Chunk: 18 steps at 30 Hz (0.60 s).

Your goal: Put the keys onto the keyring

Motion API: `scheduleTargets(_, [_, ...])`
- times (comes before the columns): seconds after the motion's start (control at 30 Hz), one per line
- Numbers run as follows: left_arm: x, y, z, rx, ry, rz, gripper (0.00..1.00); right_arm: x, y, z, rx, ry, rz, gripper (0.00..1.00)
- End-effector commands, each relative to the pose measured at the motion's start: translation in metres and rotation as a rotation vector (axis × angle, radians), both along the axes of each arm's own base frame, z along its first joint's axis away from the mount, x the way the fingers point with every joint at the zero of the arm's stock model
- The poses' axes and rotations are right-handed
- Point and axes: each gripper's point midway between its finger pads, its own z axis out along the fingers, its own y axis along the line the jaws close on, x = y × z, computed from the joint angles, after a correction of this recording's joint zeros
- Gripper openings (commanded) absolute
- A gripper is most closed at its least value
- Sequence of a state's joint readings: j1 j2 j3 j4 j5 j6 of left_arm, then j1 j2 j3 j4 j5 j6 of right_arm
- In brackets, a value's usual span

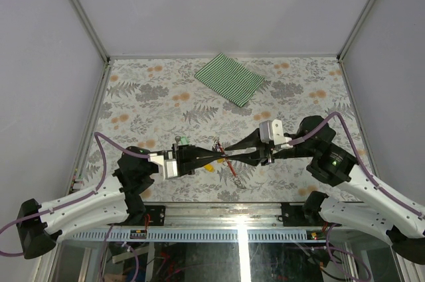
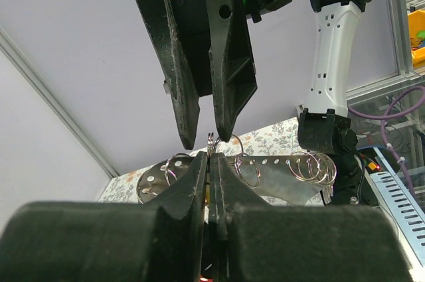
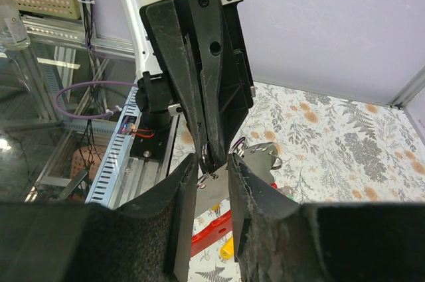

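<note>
My left gripper point(image 2: 211, 157) is shut on a thin silver ring point(image 2: 212, 141) that sticks up between its tips. The ring belongs to the keyring, a perforated metal plate held up in the air. This grey plate point(image 2: 279, 179) carrying several split rings sits just behind the tips. My right gripper point(image 3: 211, 162) faces the left one tip to tip, jaws apart around the left fingertips point(image 3: 209, 152) and the ring. A yellow key point(image 3: 228, 249) lies below beside a red strap. A green key lies on the table just beyond my left gripper.
A green striped cloth point(image 1: 230, 78) lies at the back of the floral table point(image 1: 299, 96). Frame posts and grey walls close in the sides and back. The table's near metal edge point(image 1: 219, 210) runs beneath both arms.
</note>
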<state>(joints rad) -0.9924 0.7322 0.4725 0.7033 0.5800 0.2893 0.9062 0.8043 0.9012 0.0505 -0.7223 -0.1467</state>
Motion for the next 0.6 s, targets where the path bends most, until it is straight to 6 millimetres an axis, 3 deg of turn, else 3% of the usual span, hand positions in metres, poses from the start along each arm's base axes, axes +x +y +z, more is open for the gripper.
scheduleTargets(0.0, [-0.006, 0.007, 0.027, -0.089, -0.057, -0.006, 0.00, -0.009, -0.002, 0.024, 0.051, -0.032, 0.037, 0.30])
scheduleTargets(0.57, [-0.007, 0.007, 0.036, -0.096, -0.073, -0.012, 0.00, -0.003, 0.002, 0.011, 0.008, -0.023, 0.028, 0.21])
